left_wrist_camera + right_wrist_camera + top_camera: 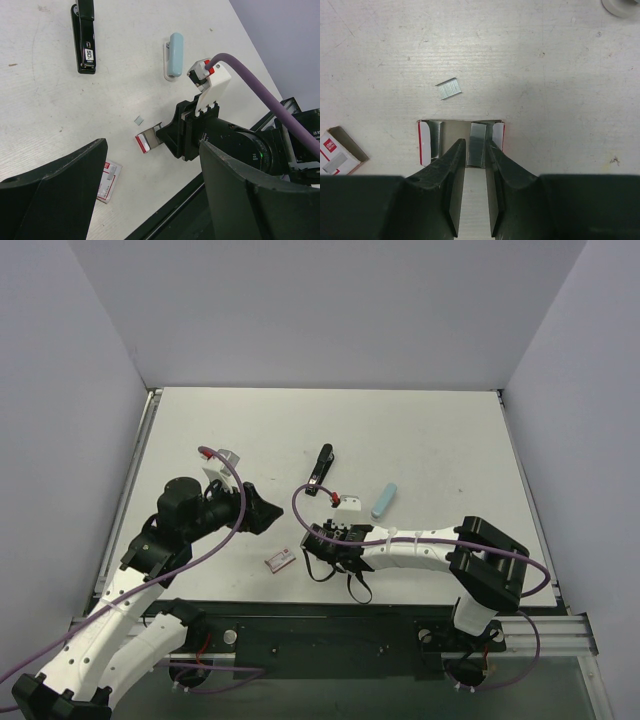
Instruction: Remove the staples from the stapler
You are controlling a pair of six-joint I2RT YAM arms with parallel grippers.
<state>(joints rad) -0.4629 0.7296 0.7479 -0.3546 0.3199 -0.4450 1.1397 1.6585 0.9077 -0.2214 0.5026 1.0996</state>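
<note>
From the stapler (320, 470), the table (250, 420) lies open to me on the far side and to the left. On its near side the right arm (410, 548) reaches across, with the right gripper (475, 144) low over an open tray (424, 142). A blue block (385, 500) sits right of the stapler, apart from it. A small box (279, 561) lies nearer and left.

The stapler (320, 470), slim and black with a white label near one end, lay flat on the desk (430, 440), well beyond the right gripper (475, 144). The staples (448, 89), a tiny silver-grey strip, lay slightly tilted just ahead of that gripper's tips, toward its left.
</note>
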